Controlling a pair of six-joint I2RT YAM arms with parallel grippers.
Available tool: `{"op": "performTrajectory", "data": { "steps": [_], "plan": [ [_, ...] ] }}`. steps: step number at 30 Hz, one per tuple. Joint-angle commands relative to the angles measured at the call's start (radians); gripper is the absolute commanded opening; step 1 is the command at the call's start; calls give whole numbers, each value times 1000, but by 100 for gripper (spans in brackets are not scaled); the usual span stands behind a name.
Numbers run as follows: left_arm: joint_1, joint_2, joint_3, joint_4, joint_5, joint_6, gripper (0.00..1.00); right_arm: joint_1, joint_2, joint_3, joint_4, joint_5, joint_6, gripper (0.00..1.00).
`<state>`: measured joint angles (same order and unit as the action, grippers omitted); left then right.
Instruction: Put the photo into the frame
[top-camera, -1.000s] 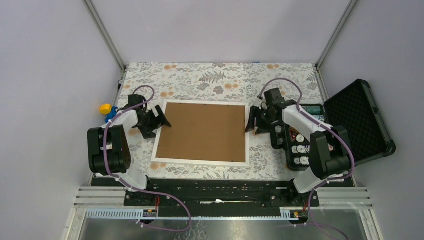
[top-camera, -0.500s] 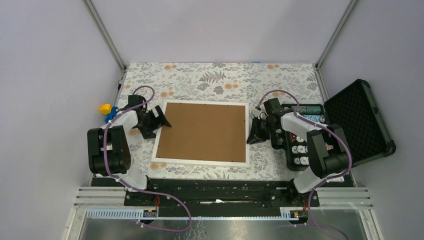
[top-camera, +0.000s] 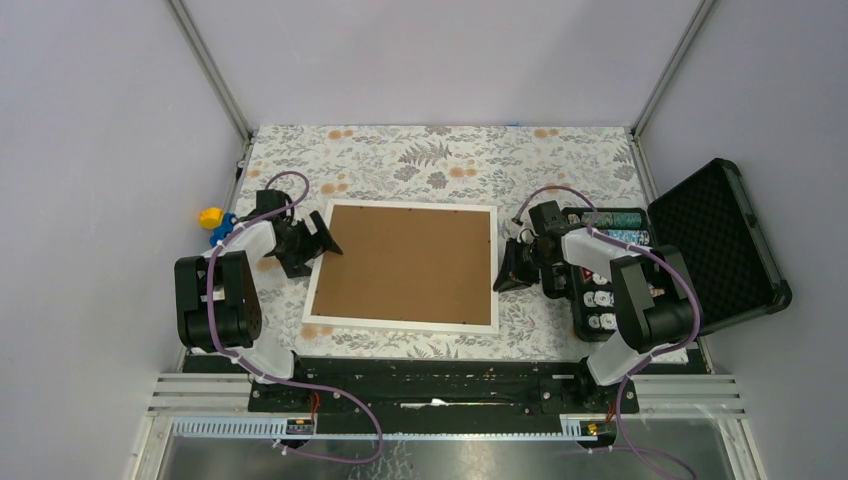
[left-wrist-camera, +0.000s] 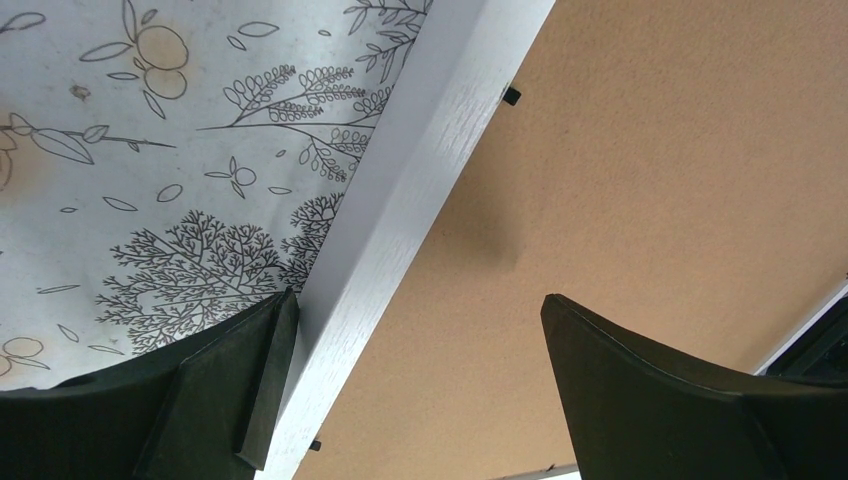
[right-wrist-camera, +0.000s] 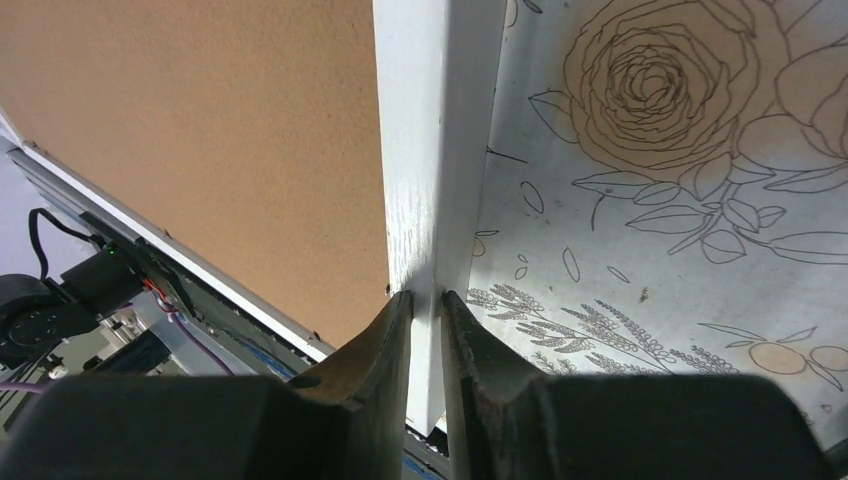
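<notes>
The frame (top-camera: 400, 325) lies flat in the middle of the flowered cloth, its white rim around a brown backing board (top-camera: 405, 262). The photo is hidden. My left gripper (top-camera: 322, 240) is open and straddles the frame's left rail (left-wrist-camera: 400, 200); in the left wrist view the gripper (left-wrist-camera: 417, 300) has one finger on the cloth side and one over the backing board (left-wrist-camera: 650, 150). My right gripper (top-camera: 505, 270) is at the right rail. In the right wrist view the gripper (right-wrist-camera: 428, 300) is shut on that white rail (right-wrist-camera: 435, 130), a finger pressed against each side.
An open black case (top-camera: 720, 240) lies at the right, with a tray of small round items (top-camera: 600, 295) beneath my right arm. A yellow object (top-camera: 211, 217) sits at the cloth's left edge. Grey walls enclose the table.
My right gripper slid along the frame's right rail toward the near edge and closed on it. The left arm and the frame stayed put.
</notes>
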<state>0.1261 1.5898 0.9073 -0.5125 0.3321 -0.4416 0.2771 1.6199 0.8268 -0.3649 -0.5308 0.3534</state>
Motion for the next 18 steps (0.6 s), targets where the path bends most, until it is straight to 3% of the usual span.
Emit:
{"op": "performTrajectory", "data": {
  "steps": [1, 11, 18],
  "plan": [
    [1, -31, -3, 9, 4, 0, 99, 18, 10, -35, 36, -36, 20, 23],
    [1, -34, -21, 21, 29, -4, 99, 52, 35, -21, 73, -28, 73, 23],
    [2, -30, -32, 31, 60, -9, 99, 70, -3, -28, 74, 8, 112, 30]
  ]
}}
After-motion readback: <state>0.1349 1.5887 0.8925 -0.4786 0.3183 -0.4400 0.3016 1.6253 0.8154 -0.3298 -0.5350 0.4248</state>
